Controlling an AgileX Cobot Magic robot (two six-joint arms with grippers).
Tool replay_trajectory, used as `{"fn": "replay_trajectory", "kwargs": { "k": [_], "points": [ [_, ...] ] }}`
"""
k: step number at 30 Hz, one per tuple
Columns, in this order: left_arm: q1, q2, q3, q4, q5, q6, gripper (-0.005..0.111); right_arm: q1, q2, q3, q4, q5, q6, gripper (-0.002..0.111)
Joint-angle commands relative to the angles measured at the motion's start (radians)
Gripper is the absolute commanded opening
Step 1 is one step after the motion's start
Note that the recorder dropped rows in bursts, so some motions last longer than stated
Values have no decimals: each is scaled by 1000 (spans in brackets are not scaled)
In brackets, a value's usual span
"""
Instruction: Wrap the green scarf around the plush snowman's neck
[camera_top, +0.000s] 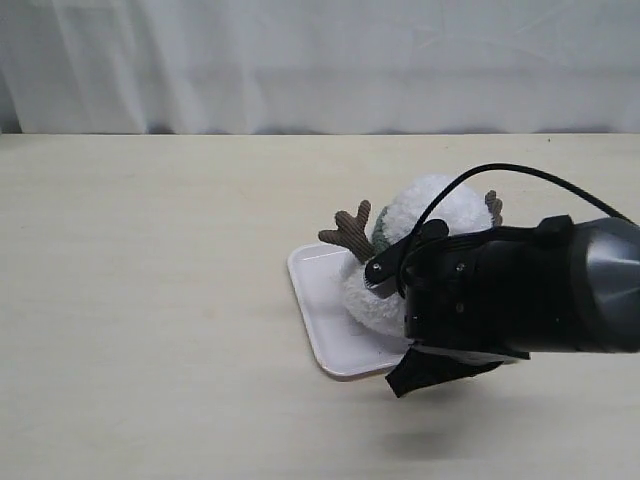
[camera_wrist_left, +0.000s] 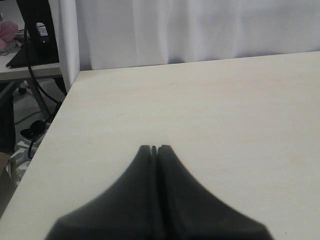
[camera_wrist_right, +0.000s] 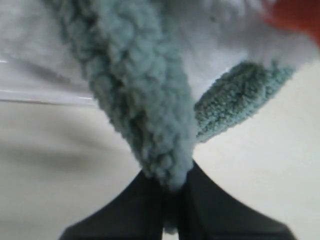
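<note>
While the right gripper (camera_wrist_right: 172, 186) pinches one end of the green scarf (camera_wrist_right: 145, 95) between its closed tips, the fuzzy strip runs straight from the jaws to the white fluff of the plush snowman (camera_top: 430, 205). A second green flap (camera_wrist_right: 240, 95) shows just beside that strip, touching the snowman under its orange nose (camera_wrist_right: 295, 15). The snowman rests on a white tray (camera_top: 320, 310) right of the table's (camera_top: 150, 300) middle. The black right arm (camera_top: 520, 290) reaches in from the right on the near side and hides much of its body. A sliver of green shows between the brown antler arm (camera_top: 350, 230) and the head. The left gripper (camera_wrist_left: 155, 149) has its fingers pressed together on nothing, over bare tabletop.
</note>
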Motion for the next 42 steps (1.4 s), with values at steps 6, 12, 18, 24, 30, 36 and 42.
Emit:
{"fn": "replay_trajectory", "kwargs": {
  "k": [6, 12, 18, 24, 30, 36, 42],
  "points": [
    [1, -2, 3, -2, -12, -2, 0, -3, 23, 8, -9, -35, 10, 8],
    [1, -2, 3, -2, -12, -2, 0, -3, 22, -41, 134, -1, -123, 38],
    [1, -2, 3, -2, -12, -2, 0, -3, 22, -121, 220, 162, -191, 60],
    [1, -2, 3, -2, -12, -2, 0, -3, 14, -133, 223, 283, -222, 62],
    [1, -2, 3, -2, -12, -2, 0, -23, -106, -117, 231, 197, -223, 62],
    [1, -2, 3, -2, -12, -2, 0, -125, -225, -24, 242, 9, -207, 62],
    [1, -2, 3, -2, -12, -2, 0, -261, -269, 94, 241, -207, -169, 62]
  ]
}}
